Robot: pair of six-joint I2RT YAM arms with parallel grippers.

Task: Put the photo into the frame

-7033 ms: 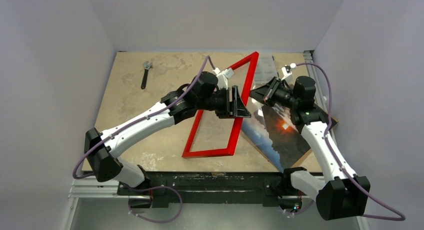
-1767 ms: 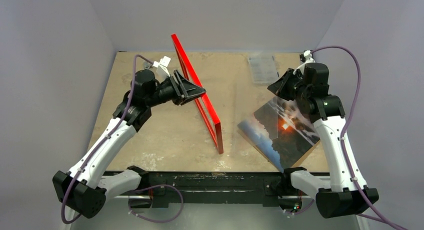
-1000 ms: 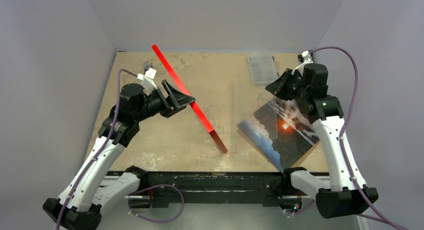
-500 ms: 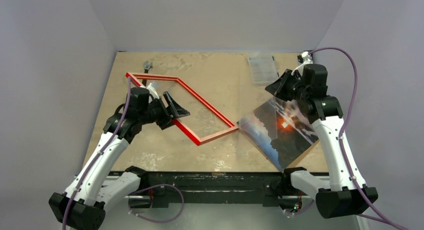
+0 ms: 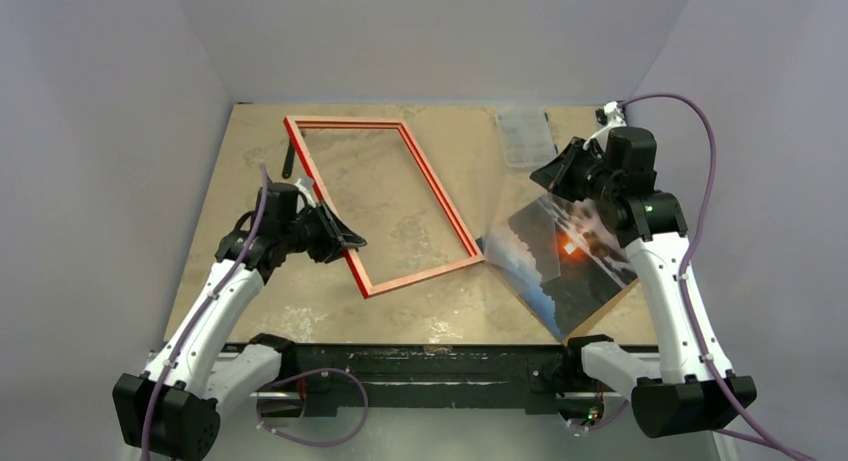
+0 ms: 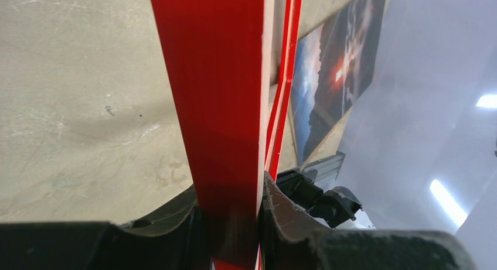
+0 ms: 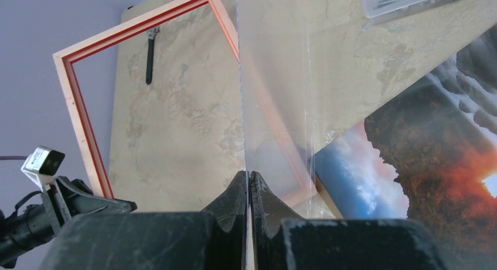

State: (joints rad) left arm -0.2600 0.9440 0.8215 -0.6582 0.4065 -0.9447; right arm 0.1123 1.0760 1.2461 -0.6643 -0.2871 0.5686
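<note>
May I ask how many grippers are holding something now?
2: the left gripper clamps one rail of the frame; the right gripper pinches a clear sheet by the photo.

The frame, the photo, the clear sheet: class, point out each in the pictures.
the frame (image 5: 441,191): top view, right rail.
the photo (image 5: 570,249): top view, orange sunset glow.
the clear sheet (image 7: 275,77): right wrist view, middle of its face.

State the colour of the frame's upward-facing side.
Pale peach wood, red inner lip: thin rectangular picture frame, clearest in right wrist view.
</note>
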